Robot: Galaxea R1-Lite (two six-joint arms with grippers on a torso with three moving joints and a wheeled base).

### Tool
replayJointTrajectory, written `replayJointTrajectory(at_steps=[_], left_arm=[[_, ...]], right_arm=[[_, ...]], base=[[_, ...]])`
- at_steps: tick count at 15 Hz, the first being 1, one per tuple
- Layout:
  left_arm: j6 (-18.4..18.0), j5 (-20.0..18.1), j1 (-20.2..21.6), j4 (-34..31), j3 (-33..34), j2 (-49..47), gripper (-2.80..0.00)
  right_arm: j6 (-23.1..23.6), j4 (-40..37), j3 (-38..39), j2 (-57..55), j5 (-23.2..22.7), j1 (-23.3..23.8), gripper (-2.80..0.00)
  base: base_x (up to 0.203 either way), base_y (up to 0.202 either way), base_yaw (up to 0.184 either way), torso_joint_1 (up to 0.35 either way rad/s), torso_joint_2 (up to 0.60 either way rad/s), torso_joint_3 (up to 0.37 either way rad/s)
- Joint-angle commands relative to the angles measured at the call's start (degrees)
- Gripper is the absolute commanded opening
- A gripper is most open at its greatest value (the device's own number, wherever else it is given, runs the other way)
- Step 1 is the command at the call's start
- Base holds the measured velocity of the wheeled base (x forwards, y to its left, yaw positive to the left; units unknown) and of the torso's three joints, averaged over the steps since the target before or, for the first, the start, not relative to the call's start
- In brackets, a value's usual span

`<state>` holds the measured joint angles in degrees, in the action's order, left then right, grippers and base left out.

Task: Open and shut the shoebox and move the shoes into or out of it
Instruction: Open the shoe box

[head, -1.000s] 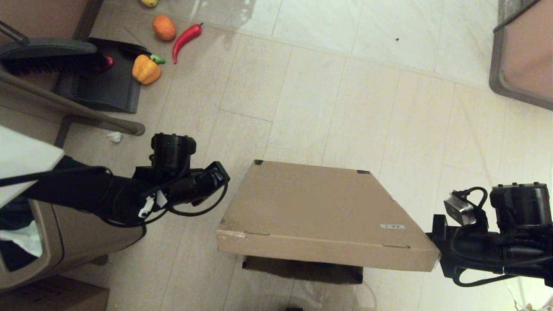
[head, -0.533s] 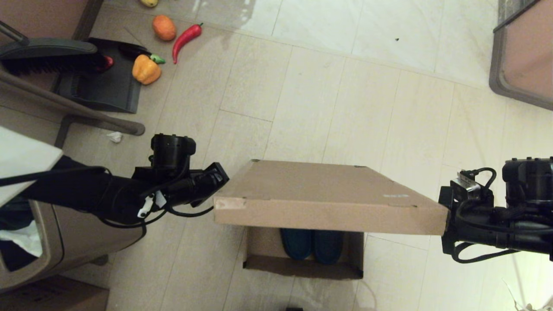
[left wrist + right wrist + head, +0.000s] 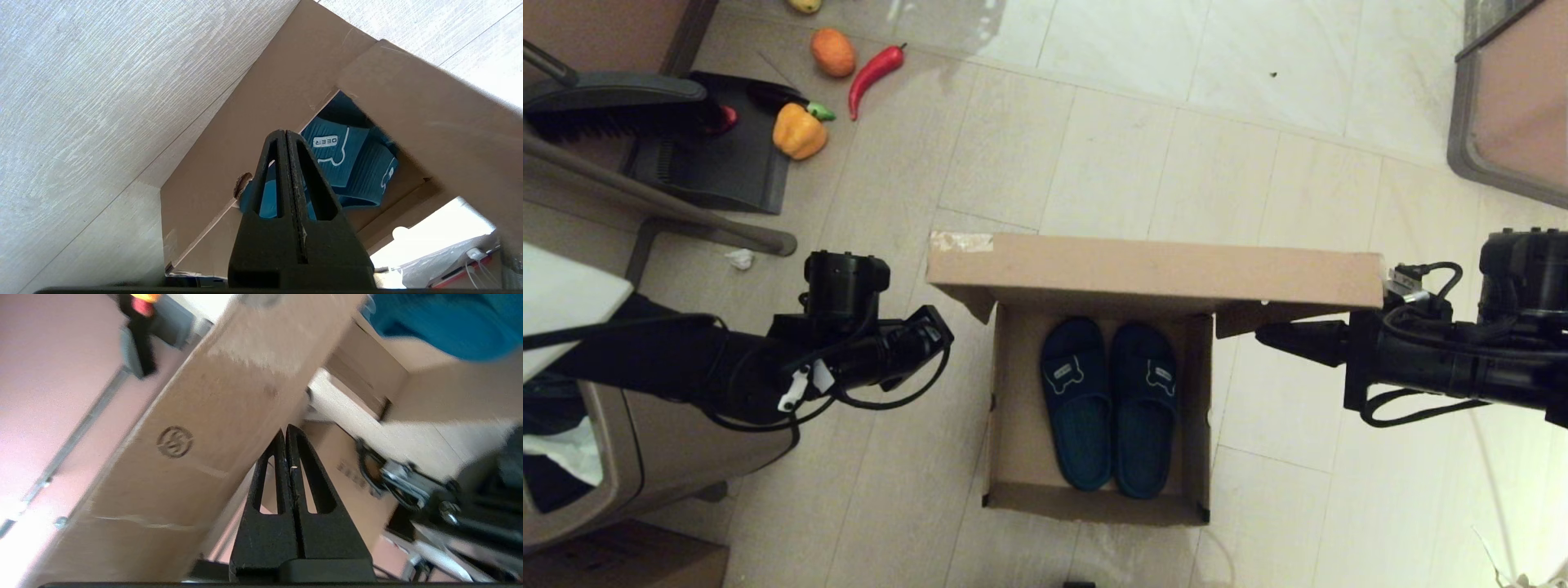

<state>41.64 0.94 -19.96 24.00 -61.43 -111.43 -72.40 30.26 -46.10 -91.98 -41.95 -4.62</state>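
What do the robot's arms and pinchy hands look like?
Both arms are black, with looping black cables. The left gripper and right gripper each have two thin black fingers with slots cut through. The left arm carries a small white tag; the right, a silver block.

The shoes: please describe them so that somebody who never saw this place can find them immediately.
On the tiled floor between the two arms stands the shoebox, a brown cardboard box with its lid raised. The shoes lie inside it, side by side. They are dark teal-blue slides with a white-outlined emblem on each strap, the only blue things here.
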Motion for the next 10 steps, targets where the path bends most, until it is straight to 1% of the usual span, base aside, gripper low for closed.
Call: replayJointTrajectory(at_steps=[1,5,6,7,8,9,10], left_arm=[[0.3,0.0,0.0,0.2,0.0,0.1,-2.8],[0.0,0.2,0.2,0.5,0.9,0.0,-2.8],[-1.5,0.6,0.4,0.6,1.8,0.2,-2.8],[-4.8,2.1,0.6,0.7,3.0,0.8,-2.8],[-8.7,3.5,1.2,1.0,5.0,1.5,-2.8],[-12.3,4.2,2.2,1.7,7.3,2.9,-2.8],[-15.4,4.4,3.8,3.1,9.7,4.4,-2.8]], right_arm=[[-0.6,0.2,-3.3,-2.4,-0.2,0.5,-2.8],[0.0,0.3,-9.8,-5.8,0.6,2.5,-2.8],[0.5,0.2,-10.2,-5.0,0.7,2.5,-2.8],[1.7,-0.4,-9.7,-3.2,0.7,2.2,-2.8],[4.3,-3.0,-9.3,-1.8,0.8,1.1,-2.8],[9.6,-6.9,-9.1,-0.7,1.5,-0.1,-2.8],[17.2,-11.0,-8.7,-0.2,3.4,-1.6,-2.8]], base=[[0.0,0.0,0.0,0.0,0.0,0.0],[0.0,0.0,0.0,0.0,0.0,0.0],[0.0,0.0,0.0,0.0,0.0,0.0],[0.0,0.0,0.0,0.0,0.0,0.0],[0.0,0.0,0.0,0.0,0.0,0.0],[0.0,0.0,0.0,0.0,0.0,0.0],[0.0,0.0,0.0,0.0,0.0,0.0]])
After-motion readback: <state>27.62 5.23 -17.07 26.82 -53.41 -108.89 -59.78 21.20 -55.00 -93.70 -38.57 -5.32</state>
